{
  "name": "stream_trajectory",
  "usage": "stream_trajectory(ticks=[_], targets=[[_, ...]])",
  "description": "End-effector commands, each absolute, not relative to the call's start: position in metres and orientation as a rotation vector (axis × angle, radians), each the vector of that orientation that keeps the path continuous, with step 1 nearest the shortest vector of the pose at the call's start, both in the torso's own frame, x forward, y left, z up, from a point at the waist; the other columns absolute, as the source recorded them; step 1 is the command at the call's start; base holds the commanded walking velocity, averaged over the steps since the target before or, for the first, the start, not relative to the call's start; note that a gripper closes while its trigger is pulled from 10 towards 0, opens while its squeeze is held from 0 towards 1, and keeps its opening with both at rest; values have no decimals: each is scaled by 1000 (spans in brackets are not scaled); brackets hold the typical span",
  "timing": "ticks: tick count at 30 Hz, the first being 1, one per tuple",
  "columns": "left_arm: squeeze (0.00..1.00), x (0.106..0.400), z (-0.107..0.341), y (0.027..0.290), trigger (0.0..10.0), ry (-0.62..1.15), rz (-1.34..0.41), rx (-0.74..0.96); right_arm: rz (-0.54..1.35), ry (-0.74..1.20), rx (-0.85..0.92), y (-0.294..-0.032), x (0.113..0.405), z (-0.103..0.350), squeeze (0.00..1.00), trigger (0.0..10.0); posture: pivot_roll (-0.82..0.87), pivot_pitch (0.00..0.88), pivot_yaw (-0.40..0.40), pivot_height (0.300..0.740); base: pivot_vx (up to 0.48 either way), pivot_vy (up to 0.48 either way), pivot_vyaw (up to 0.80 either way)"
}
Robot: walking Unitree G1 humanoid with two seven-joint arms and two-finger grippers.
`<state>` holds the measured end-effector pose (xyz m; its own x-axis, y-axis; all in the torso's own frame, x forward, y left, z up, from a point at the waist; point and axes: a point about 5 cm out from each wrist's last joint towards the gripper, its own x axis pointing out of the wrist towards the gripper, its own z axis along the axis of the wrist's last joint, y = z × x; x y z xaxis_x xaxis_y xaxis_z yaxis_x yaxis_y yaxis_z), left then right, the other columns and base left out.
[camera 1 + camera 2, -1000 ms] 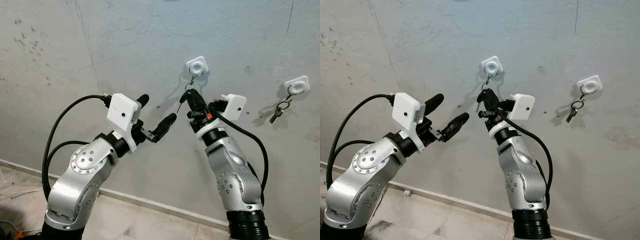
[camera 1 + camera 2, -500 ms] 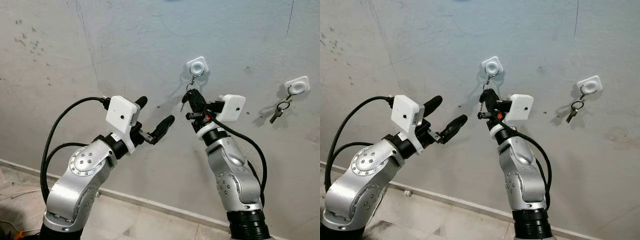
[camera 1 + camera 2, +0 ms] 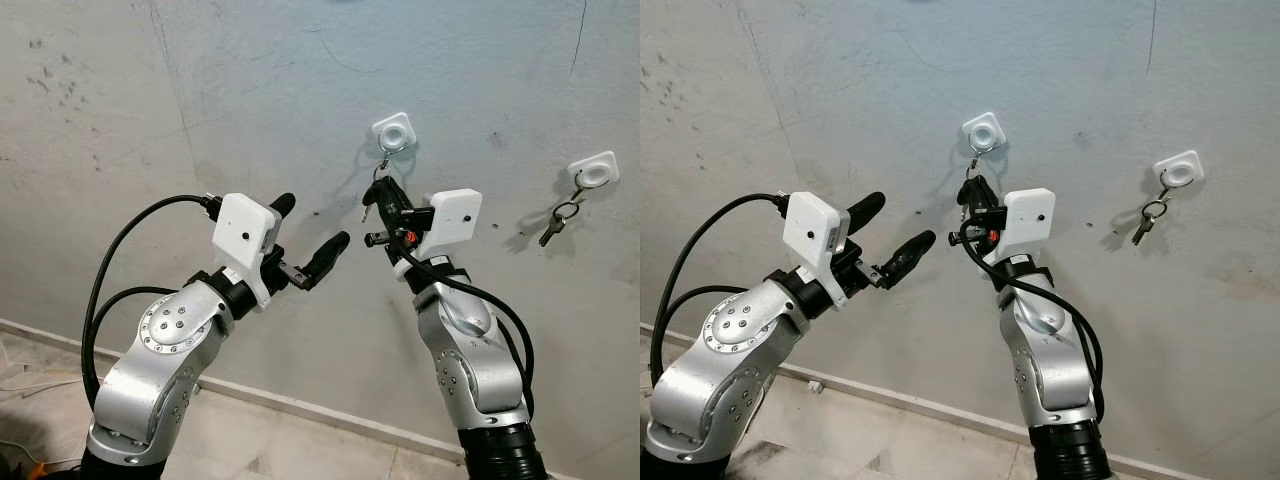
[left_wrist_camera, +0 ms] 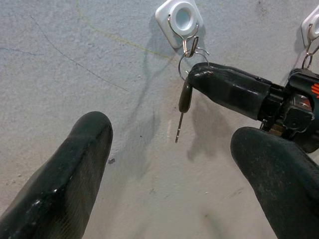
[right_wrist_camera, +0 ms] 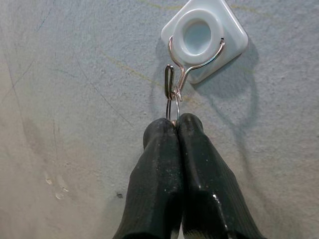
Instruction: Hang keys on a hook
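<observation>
Right hand (image 5: 174, 130) up at the wall, its two black rubbery fingers pinched tight together on the thin wire key ring (image 5: 172, 102). That ring sits directly beyond the fingertips, already threaded over the bent steel hook (image 5: 192, 67) under its white square plastic mount (image 5: 205, 36). The dark-headed key (image 4: 184, 99) dangles straight down from the ring, its slim blade pointing at the floor, just off the rough grey plaster wall (image 3: 200, 100). So the load lies just beyond the fingertips, its long axis vertical; letting go looks like what's left. Left hand (image 3: 312, 232) hovers well to the side, fingers spread wide, holding nothing. Off to the right, a second hook (image 3: 594, 172) already carries another set of keys (image 3: 555, 225).
</observation>
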<state>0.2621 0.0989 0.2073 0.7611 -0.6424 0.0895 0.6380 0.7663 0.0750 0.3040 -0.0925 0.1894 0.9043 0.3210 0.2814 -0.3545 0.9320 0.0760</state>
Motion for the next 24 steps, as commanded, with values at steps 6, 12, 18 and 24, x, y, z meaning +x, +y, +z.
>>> stream_trajectory(ticks=[6, 12, 18, 24], targets=[[0, 261, 206, 98, 10000, -110, -701, 53, 353, -245, 64, -89, 301, 183, 1000, 10000, 239, 0, -18, 740, 0, 0, 0], [0, 261, 205, 97, 10000, -108, -704, 53, 372, -188, 52, -86, 301, 174, 0, 10000, 238, 0, -17, 740, 0, 0, 0], [0, 261, 205, 97, 10000, -108, -704, 53, 365, -209, 23, -83, 303, 177, 1000, 10000, 238, 0, -16, 740, 0, 0, 0], [0, 261, 205, 97, 10000, -106, -704, 52, 372, -232, -66, -72, 309, 182, 0, 10000, 238, 0, -16, 740, 0, 0, 0]])
